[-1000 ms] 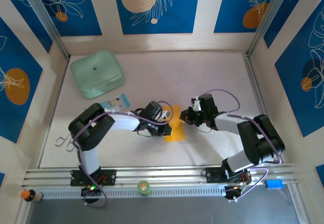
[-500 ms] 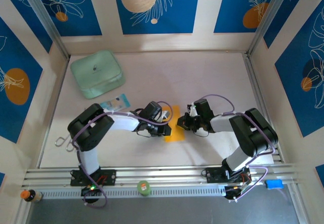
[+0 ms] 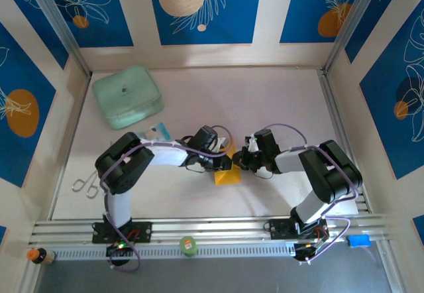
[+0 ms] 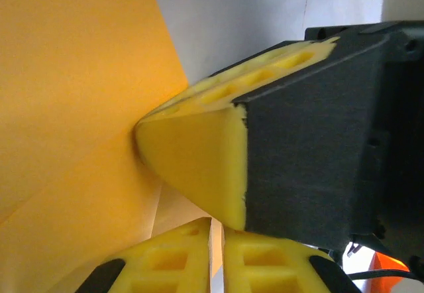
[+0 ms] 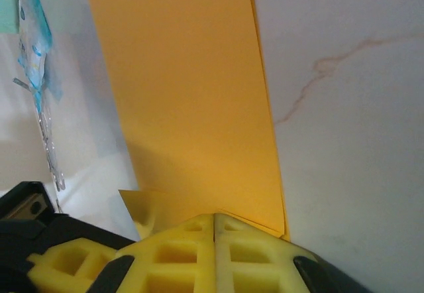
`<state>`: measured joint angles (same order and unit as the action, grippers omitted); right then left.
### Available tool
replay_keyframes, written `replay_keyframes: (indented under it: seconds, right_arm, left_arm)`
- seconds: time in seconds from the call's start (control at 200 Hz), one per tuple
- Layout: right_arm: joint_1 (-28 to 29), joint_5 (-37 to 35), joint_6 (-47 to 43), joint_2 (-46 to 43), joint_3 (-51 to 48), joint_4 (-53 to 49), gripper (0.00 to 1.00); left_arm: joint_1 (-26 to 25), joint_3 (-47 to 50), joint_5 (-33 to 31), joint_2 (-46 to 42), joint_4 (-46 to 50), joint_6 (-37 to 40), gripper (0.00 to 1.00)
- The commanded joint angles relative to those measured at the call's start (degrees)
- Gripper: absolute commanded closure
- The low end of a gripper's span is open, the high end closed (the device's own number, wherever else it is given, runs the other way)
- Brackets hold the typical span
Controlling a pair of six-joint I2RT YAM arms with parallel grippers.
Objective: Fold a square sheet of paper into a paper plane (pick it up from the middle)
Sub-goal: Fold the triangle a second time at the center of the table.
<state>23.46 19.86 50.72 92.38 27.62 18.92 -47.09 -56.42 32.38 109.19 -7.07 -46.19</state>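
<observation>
Top external: tip to tip over the square sheet of paper. Left gripper pads a slit apart, hold on the sheet unclear. Right gripper shut tight, tip pressing the sheet. Well beyond the left gripper, mint-green box lidded, contents hidden.

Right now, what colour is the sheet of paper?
The sheet of paper is plain orange-yellow, no pattern; best seen in the right wrist view.
</observation>
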Motion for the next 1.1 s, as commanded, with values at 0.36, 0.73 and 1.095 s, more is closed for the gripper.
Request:
replay_keyframes:
  seconds: [0.36, 0.73, 1.095]
  right_arm:
    - [-0.35, -3.93, -0.88, 2.98, -1.25, -4.85, 1.0]
    - [-1.4, -3.82, -1.42, 1.93, -1.61, -5.73, 1.0]
    - [-1.57, -2.62, -1.78, 1.32, -1.27, -5.41, 1.0]
  left_arm:
    - [-0.09, 2.75, -1.38, -0.52, 8.1, 1.54, 0.85]
    - [-0.02, 8.02, -0.63, -5.14, 10.1, 2.96, 0.82]
    - [-0.18, 12.43, -1.5, -9.76, 13.7, 5.01, 0.86]
